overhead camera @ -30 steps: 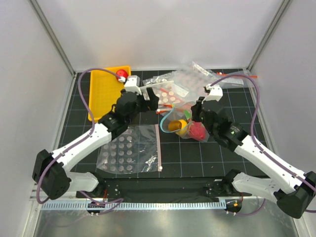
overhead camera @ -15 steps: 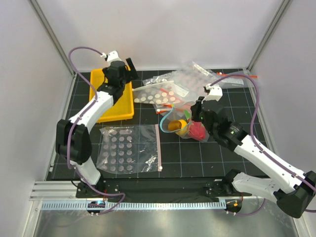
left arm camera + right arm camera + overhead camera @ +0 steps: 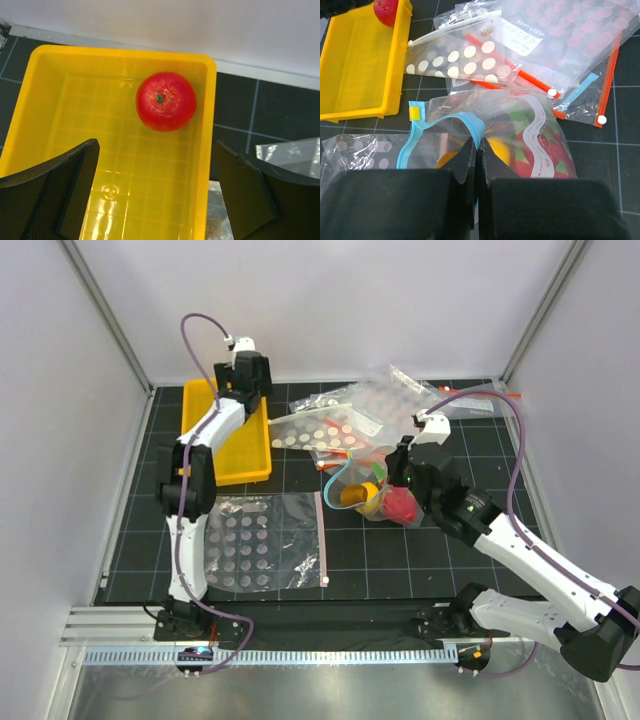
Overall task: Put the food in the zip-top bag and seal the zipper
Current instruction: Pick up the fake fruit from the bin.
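Right wrist view, nearest first: right gripper [image 3: 475, 145] pressed together, pinching the mouth edge of the zip-top bag [image 3: 520, 125] right at the light-blue zipper [image 3: 440, 127]. Bag lying right of the yellow tray [image 3: 355, 70] and apart from it, mouth lifted and gaping toward that tray. Already inside, as far as visible through the plastic: lemon [image 3: 497, 150], pink-red fruit [image 3: 532, 162] with green leaves, and something orange-brown [image 3: 447, 161], probably the kiwi. Held at one point only, so a likely trouble: slack film sagging and narrowing the mouth, or slipping out of the pinch if pulled. Also possible: fruits rolling out if tilted too much toward the tray. Farther, just beside the tray's right wall: white-dotted bag [image 3: 465, 57], an easy thing to snag or drag on the way across. Farthest, in the left wrist view: red ball [image 3: 166, 101] alone in the tray's far right corner, close to both walls. Left gripper [image 3: 155, 145] spread wide over the tray floor, holding nothing, ball just beyond the fingertips. Round and smooth, so prone to squirt away under an off-centre squeeze. Little room on the corner side, hence danger of one finger landing on the rim and shoving the tray instead of closing on the ball.
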### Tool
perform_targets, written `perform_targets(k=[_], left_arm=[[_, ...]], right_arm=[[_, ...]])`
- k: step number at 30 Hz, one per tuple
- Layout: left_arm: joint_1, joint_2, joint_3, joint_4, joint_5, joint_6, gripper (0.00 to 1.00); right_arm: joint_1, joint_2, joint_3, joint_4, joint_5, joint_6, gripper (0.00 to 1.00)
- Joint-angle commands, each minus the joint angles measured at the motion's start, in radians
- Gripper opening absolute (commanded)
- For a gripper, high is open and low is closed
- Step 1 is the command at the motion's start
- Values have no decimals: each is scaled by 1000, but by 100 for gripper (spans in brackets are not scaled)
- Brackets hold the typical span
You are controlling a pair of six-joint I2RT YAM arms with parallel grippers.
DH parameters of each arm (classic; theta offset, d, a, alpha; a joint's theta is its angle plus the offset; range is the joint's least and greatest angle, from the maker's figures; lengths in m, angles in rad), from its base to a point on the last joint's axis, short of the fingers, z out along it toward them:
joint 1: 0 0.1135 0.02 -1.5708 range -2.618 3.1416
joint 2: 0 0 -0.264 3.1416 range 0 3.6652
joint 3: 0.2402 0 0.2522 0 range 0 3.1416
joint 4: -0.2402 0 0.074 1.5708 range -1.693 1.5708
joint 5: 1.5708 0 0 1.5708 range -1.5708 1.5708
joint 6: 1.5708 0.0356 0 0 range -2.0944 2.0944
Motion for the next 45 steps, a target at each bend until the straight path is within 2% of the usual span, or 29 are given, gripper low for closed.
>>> perform_targets(k=[1,9,16,22,28,34,36,38,39,40,42,45], left_arm=[[25,58,93,-27,-29,68,100],[63,185,236,-72,48,37,100],[102,353,432,-171,142,6,100],[111,418,491,-202,181,11,99],[117,432,494,-216,189,12,91],[140,426,494,-202,219,29,71],[143,423,488,-196,213,43,70],[148,420,483,-195,198,52,78],[152,418,480,-193,195,55,84],[157,417,477,-192,193,57,95],[166,417,479,-184,195,63,100],[178,424,480,-159,212,72,100]], right_arm=[[3,-17,6,73,0,15,1],[3,-24,1,73,3,15,1],[2,-27,0,75,-8,16,1],[2,-31,1,72,-7,18,1],[2,-40,0,72,-7,18,1],[2,-55,-3,70,-2,16,1],[3,-57,-7,73,-3,16,1],[3,-49,-5,75,-5,16,1],[3,-46,-2,73,-5,16,1],[2,-44,-2,70,-5,16,1],[3,-43,-2,72,-7,16,1],[3,-43,-5,73,-5,15,1]])
